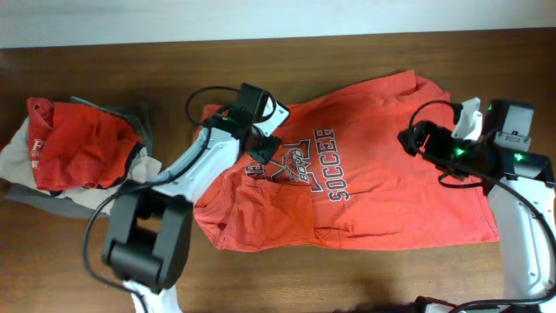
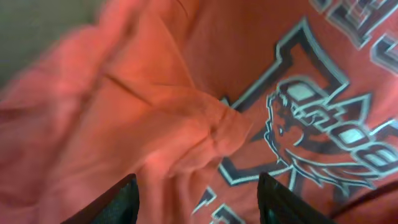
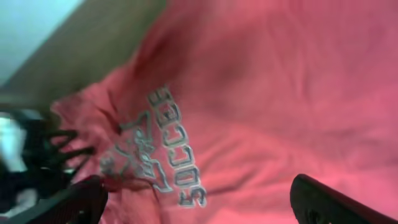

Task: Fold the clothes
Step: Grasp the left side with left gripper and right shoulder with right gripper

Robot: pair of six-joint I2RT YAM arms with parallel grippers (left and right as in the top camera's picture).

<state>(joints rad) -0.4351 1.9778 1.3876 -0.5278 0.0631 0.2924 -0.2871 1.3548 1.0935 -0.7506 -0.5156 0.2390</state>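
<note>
Left gripper (image 2: 198, 200): spread; fold of the shirt (image 2: 155, 124) just ahead, probably about to be gripped.
Right gripper (image 3: 199, 202): spread, empty, above shirt.

Both arms stretched out over the desk, both grippers parted.

The left arm (image 1: 195, 165) stands on a dark base near the front edge, left of centre, and slants toward the back edge. Its left gripper (image 1: 265, 146) points down at mid-desk, and the wrist view shows its two fingers (image 2: 121, 202) apart. The right arm (image 1: 521, 217) stands at the front right corner and bends left near the right edge. Its right gripper (image 1: 410, 139) faces the desk's centre with fingers (image 3: 68, 199) spread wide. The two grippers are well apart.
</note>
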